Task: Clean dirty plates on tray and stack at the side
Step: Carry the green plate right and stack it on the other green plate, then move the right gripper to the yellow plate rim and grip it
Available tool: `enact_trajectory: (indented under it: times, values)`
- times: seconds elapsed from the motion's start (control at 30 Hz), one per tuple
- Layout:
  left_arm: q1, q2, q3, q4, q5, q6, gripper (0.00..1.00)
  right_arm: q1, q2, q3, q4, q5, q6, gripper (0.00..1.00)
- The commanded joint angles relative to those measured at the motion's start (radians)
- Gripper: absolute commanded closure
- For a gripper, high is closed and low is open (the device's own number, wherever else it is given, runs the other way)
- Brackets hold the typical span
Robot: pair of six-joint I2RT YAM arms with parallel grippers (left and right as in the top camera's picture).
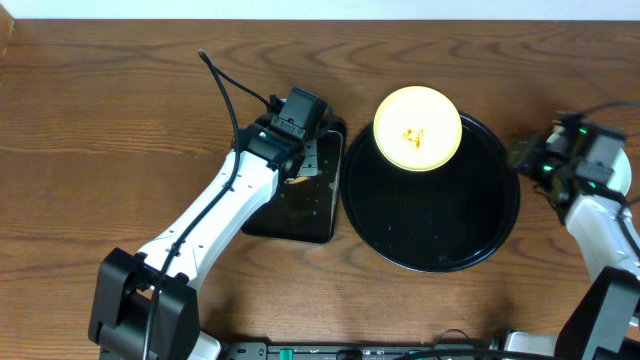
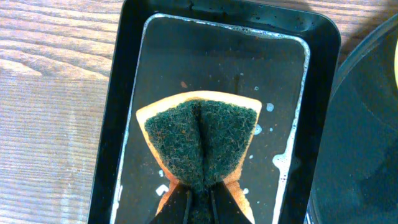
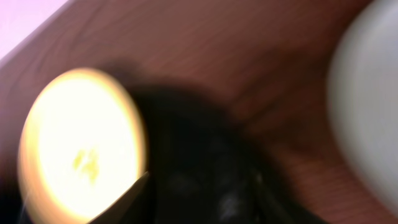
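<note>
My left gripper (image 2: 200, 202) clamps a folded green-and-orange sponge (image 2: 202, 140) over the wet rectangular tray (image 2: 320, 93). Just to its right sits the round tray (image 1: 430, 225), with the smeared yellow plate (image 1: 417, 128) on its far rim, apart from the sponge. My right gripper (image 1: 528, 157) hovers at that tray's right edge; it is partly open and still opening.

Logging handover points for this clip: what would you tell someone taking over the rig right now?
Left gripper: shut on the folded sponge, over the wet rectangular tray.
Right gripper: beside the right rim of the round tray; the fingers are partly open and still opening.
Yellow plate: at the round tray's far edge, orange smear in the middle, not yet clean.
Done: sponge in hand.
Left: scrub that plate and stack it at the side. No other plates show overhead.
</note>
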Motion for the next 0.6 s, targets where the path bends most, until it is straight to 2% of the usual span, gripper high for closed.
enact_trajectory:
  times: [0.0,0.07,0.2,0.37,0.47,0.57]
  values:
    - [0.004,0.006,-0.008,-0.003,-0.02,-0.005,0.92,0.08,0.003,0.109,-0.092,-0.116,-0.174,0.47]
    - [0.004,0.006,-0.008,-0.003,-0.02,-0.005,0.92,0.123,0.008,0.175,-0.185,-0.083,-0.222,0.46]
    - [0.004,0.006,-0.008,-0.004,-0.02,-0.005,0.92,0.171,0.043,0.255,-0.278,-0.048,-0.224,0.46]
    - [0.004,0.006,-0.008,-0.004,-0.02,-0.005,0.92,0.214,0.182,0.414,-0.475,-0.021,-0.224,0.44]
    - [0.004,0.006,-0.008,-0.004,-0.02,-0.005,0.92,0.233,0.264,0.496,-0.509,0.005,-0.224,0.42]
    - [0.004,0.006,-0.008,-0.003,-0.02,-0.005,0.92,0.247,0.322,0.524,-0.462,0.057,-0.213,0.43]
